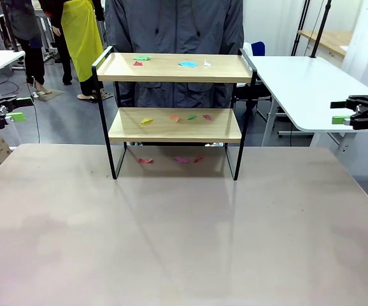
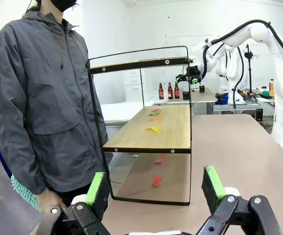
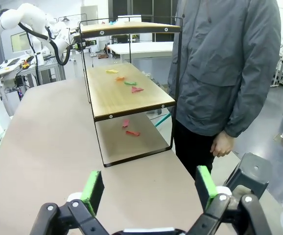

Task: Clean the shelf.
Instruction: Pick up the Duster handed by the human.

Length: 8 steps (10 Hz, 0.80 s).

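the shelf (image 1: 171, 132) stands at twelve o'clock on the beige tabletop (image 1: 184, 242), near its far edge. coloured paper scraps (image 1: 188, 64) lie on both boards and on the tabletop beneath it. a person in a grey jacket (image 1: 174, 25) stands just behind it. the left gripper (image 1: 20, 108) hangs at nine o'clock and the right gripper (image 1: 338, 111) at three o'clock, each beyond the tabletop's side edge, jaws spread wide, holding nothing.

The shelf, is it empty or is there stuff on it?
Not empty. The shelf has small coloured scraps on its top board and lower board.
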{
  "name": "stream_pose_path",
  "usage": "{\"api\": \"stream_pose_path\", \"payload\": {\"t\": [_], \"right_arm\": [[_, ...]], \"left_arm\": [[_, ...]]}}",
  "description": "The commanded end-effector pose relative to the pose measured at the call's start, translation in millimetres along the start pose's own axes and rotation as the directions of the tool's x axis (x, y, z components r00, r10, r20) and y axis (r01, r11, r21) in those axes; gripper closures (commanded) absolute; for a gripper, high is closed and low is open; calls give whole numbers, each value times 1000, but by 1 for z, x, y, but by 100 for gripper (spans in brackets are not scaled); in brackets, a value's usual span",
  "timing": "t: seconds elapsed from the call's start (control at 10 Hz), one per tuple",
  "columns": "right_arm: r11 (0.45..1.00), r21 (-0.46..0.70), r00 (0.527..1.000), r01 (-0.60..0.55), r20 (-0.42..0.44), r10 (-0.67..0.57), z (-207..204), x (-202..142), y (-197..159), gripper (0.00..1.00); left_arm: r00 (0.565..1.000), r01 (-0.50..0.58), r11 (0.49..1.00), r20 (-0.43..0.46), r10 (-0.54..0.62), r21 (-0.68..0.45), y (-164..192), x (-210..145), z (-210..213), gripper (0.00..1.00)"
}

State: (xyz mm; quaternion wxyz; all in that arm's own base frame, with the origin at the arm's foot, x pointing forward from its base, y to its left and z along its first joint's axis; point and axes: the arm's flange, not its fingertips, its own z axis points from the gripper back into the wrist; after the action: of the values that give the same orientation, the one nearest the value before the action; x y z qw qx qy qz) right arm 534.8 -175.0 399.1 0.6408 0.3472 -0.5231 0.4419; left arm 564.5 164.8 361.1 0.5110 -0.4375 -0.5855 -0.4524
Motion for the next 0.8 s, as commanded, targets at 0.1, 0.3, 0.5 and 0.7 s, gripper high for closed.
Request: {"api": "stream_pose_path", "payload": {"t": [0.1, 0.3, 0.5, 0.7], "right_arm": [[1000, 0, 1000, 0, 0, 0, 0, 0, 0, 0], [1000, 0, 1000, 0, 0, 0, 0, 0, 0, 0], [1000, 0, 1000, 0, 0, 0, 0, 0, 0, 0], [1000, 0, 1000, 0, 0, 0, 0, 0, 0, 0]], "left_arm": [[1000, 0, 1000, 0, 0, 0, 0, 0, 0, 0], [1000, 0, 1000, 0, 0, 0, 0, 0, 0, 0], [1000, 0, 1000, 0, 0, 0, 0, 0, 0, 0], [1000, 0, 1000, 0, 0, 0, 0, 0, 0, 0]]}}
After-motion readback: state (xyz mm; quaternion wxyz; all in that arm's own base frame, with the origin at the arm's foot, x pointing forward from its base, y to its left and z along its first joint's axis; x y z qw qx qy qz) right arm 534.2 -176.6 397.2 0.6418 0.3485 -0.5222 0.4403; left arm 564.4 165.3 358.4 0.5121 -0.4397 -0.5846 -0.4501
